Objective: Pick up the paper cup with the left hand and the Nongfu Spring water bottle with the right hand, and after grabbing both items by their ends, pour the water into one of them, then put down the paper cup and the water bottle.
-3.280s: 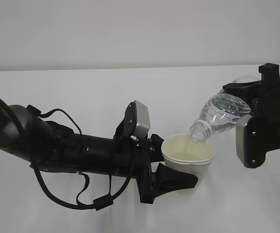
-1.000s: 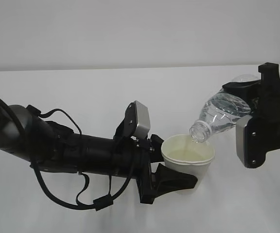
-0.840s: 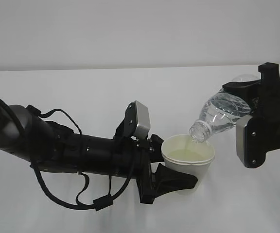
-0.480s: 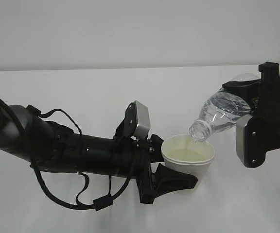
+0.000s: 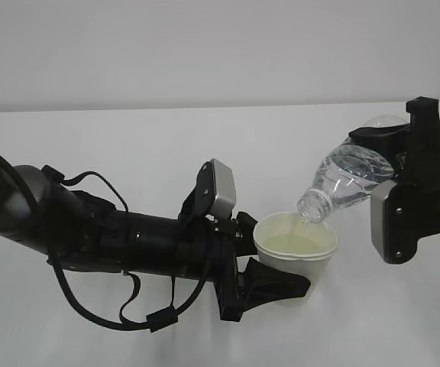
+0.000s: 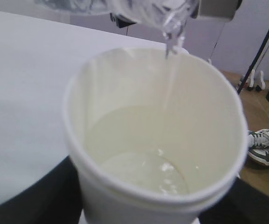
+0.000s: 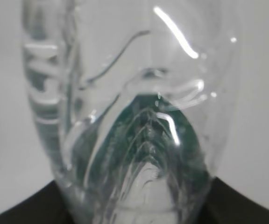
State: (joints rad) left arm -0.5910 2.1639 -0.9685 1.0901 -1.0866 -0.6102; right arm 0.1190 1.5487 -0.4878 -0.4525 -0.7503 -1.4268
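left arm (image 5: 90,237): thick, black, looped cables | camera blocks (image 5: 221,187): grey, rectangular | right claw (image 5: 373,164): black

Paper cup (image 5: 296,252): matt white paper, smooth, rolled rim, pale yellowish inside; Nongfu Spring water bottle (image 5: 346,183): clear glossy ribbed plastic w/ bright glints; left hand (image 5: 270,284): matt black plastic; table (image 5: 166,145): smooth matt white.

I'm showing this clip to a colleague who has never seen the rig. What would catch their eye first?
Right of centre, the clear water bottle is tipped mouth-down by the right gripper, a thin stream falling into the white paper cup. The left gripper clasps that cup around its middle at the end of a thick black arm lying across the white table. Water already pools in the cup's bottom.
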